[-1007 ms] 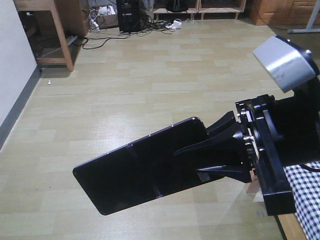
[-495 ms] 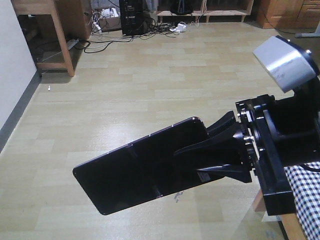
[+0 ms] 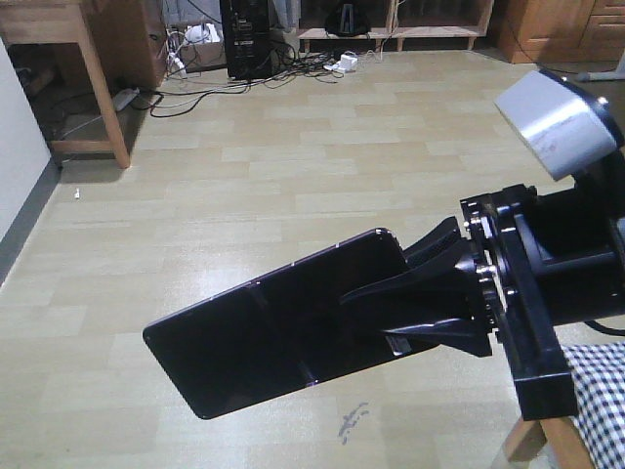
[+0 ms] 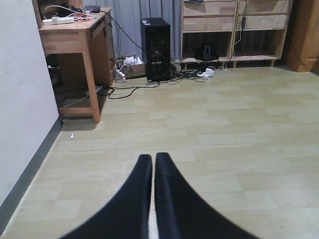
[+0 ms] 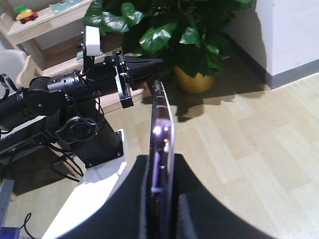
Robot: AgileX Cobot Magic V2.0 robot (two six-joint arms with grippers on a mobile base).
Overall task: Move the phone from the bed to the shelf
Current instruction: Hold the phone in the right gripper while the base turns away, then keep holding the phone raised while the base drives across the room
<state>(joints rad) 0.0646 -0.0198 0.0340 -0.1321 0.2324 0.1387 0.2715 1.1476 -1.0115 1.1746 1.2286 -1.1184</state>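
The right gripper [image 3: 381, 318] has its jaws clamped on one end of the phone [image 3: 264, 332], which hangs tilted in the air above the floor [image 3: 244, 176], just off the bed's [image 3: 601, 391] corner. The left gripper's [image 4: 153, 167] jaws are pressed together with nothing between them.

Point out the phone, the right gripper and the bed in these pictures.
phone [image 3: 264, 337]: front view, middle of its black face.
right gripper [image 5: 160, 158]: right wrist view, midway between fingertips.
bed [image 3: 598, 391]: front view, checked cover.

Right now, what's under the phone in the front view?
Pale plank floor lies under the phone, which is held in the air by the right fingers. A small dark scuff shows below its lower edge. Floor straight behind the slab is covered.
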